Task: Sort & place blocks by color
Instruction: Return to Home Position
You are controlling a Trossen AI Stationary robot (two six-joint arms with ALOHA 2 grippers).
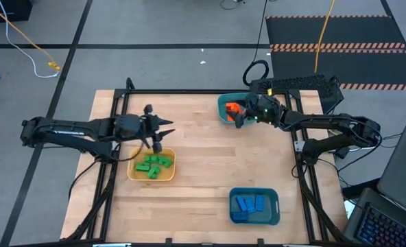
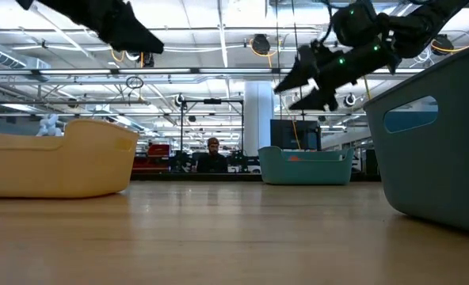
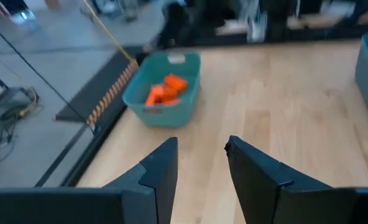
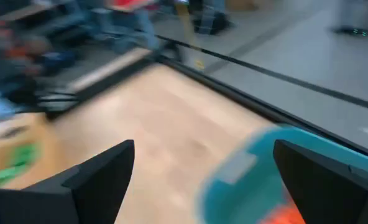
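- The right gripper [image 4: 204, 144] hangs well above the far teal tray [image 1: 221, 110], at the far right of the table [image 1: 203, 158]. Its fingers are spread wide with nothing between them.
- The orange blocks [image 1: 232, 108] lie heaped in that tray, directly below the right gripper and slightly to its left.
- The left gripper [image 3: 201, 144] hovers over the far edge of the yellow tray [image 1: 131, 171], left of centre. Its fingers are moderately parted and it too holds nothing.
- The green blocks [image 1: 153, 165] sit in the yellow tray, just on the near side of the left gripper.
- The blue blocks [image 1: 249, 204] lie side by side in the near teal tray [image 1: 275, 206], well apart from both grippers.
- No block shows on the bare wood, so the sorting looks finished and only the arms' retreat remains.
- The retreat turns on the right gripper's position over the far tray. With the tray wall well below it, the gripper can draw back to the right without rising first.
- The right arm is much the nearer to the orange pile and the left arm to the green one.
- The orange heap is too jumbled to read any single block's long axis.
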